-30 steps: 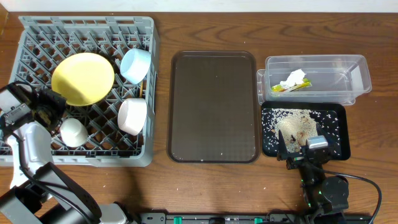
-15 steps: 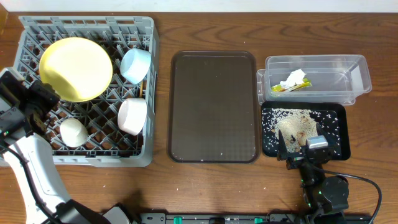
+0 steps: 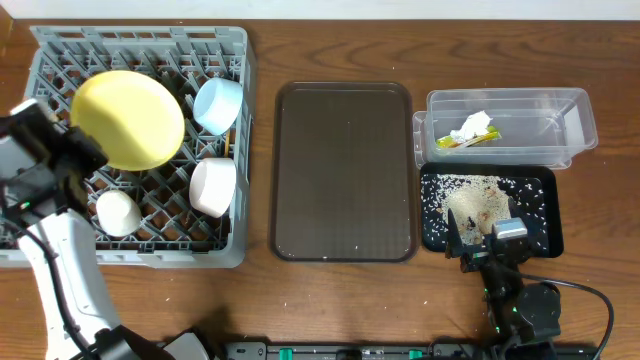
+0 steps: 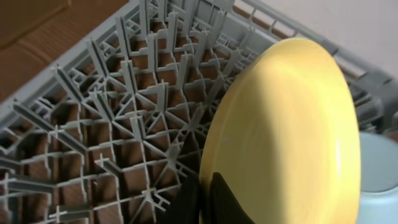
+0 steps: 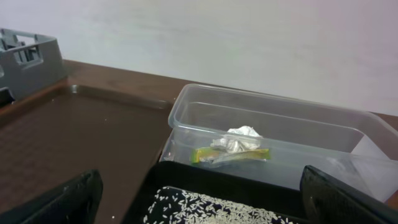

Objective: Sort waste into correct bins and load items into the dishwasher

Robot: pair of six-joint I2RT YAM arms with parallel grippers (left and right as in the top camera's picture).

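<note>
My left gripper [image 3: 82, 152] [image 4: 204, 200] is shut on the rim of the pale yellow plate [image 3: 128, 118] [image 4: 292, 130] and holds it tilted on edge over the grey dish rack [image 3: 60, 60] [image 4: 99, 93]. In the rack lie the light blue bowl [image 3: 218, 104], the white bowl [image 3: 212, 186] and the small white cup [image 3: 117, 212]. My right gripper [image 3: 487, 240] [image 5: 199, 205] is open and empty at the near edge of the black tray [image 3: 548, 232] [image 5: 186, 180], which holds rice scraps [image 3: 478, 200]. The clear tub [image 3: 575, 110] [image 5: 205, 106] holds the wrapper [image 3: 468, 140] [image 5: 231, 155] and crumpled paper [image 3: 473, 125] [image 5: 239, 138]. Chopsticks are not visible.
A large dark brown serving tray [image 3: 344, 170] [image 5: 68, 137] lies between the rack and the bins. Bare wooden table runs along the front edge.
My left gripper has lifted and shifted the plate toward the rack's back. The right arm has not moved.
</note>
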